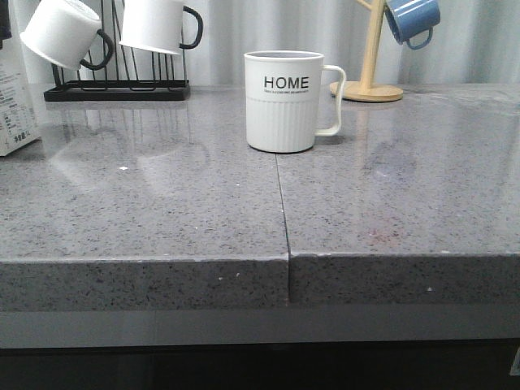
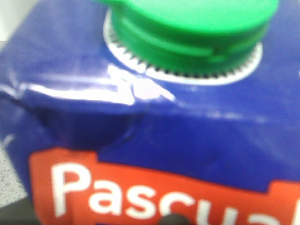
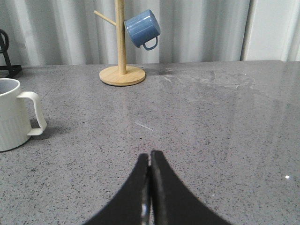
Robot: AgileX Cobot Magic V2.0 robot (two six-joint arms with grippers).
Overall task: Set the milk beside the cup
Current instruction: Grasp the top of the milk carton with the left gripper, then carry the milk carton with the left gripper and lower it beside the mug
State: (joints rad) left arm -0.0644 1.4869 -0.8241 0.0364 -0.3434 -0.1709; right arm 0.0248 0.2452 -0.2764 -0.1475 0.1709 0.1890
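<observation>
My right claw (image 3: 149,187) is clenched on nothing, its two dark fingers pressed tip to tip, hovering well above the grey speckled counter (image 3: 211,131). Beyond it to one side stands the cup (image 3: 11,115), white and ribbed, its squarish handle turned toward my fingers but well apart from them. Farther back a wooden mug tree (image 3: 121,51) rises from a round base with a blue mug (image 3: 143,29) hanging on a peg.

My left claw I cannot judge: its wrist camera is filled by the milk (image 2: 154,140), so close that everything blurs. I see a dark blue top, a green screw cap (image 2: 187,28) and a red band with white lettering beginning "Pascua". A small dark shape at the edge of that picture may be one of my fingertips, though I cannot tell whether the claw is grasping the carton or merely right up against it.

From the front, the cup (image 1: 283,101) stands upright near the middle of the counter (image 1: 162,211), "HOME" facing the camera, handle to my right. The milk (image 1: 15,106) shows only as a white printed side at the far left edge, well apart from the cup. Behind it a black wire rack (image 1: 118,85) holds two white mugs (image 1: 65,32) with black handles, and the mug tree (image 1: 370,57) stands behind the cup on my right
</observation>
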